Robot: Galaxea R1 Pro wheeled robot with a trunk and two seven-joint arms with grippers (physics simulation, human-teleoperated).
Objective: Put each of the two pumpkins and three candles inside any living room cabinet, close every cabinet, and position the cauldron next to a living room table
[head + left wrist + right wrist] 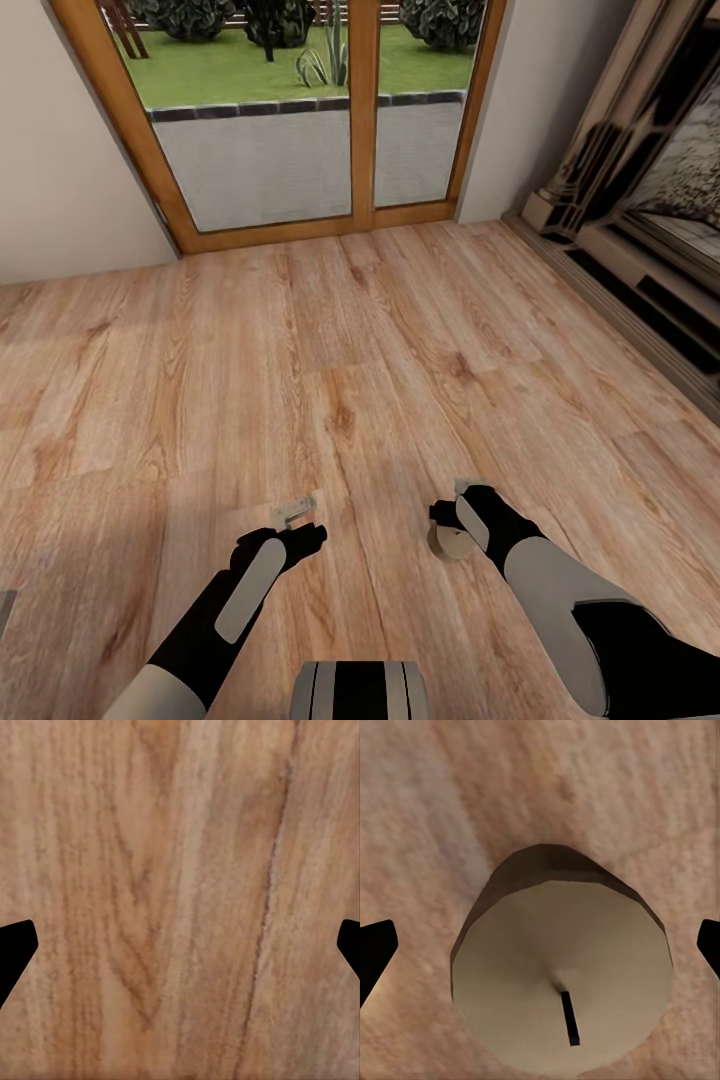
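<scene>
Presently your head camera looks down on a wood-plank floor (360, 340), with a wood-framed glass patio door (300, 110) at the far wall and a lawn with shrubs beyond it. A dark framed unit (640, 200) runs along the wall at the right; its details are too blurred to name further.

Your right tool (452, 528) sits low over the floor with a candle (452, 542) at its tip. In the right wrist view, the candle (561, 975) is a squat cream cylinder with a dull tan side and a short black wick, seen end-on and centred between the two fingertips (375, 952). Those tips sit at the far edges of that picture, well apart from the candle's sides, so the right tool reads as spread and not pinching. Whether the candle rests on the floor or is tilted, you cannot tell from these pictures.

Your left tool (296, 512) points forward over bare planks, near the right tool but apart from it. In the left wrist view, its fingertips (15, 949) stand wide at the picture's edges with plain floor (180, 900) between them: spread, holding nothing.

The robot's grey and black trunk (360, 690) shows at the bottom edge of the head view.
</scene>
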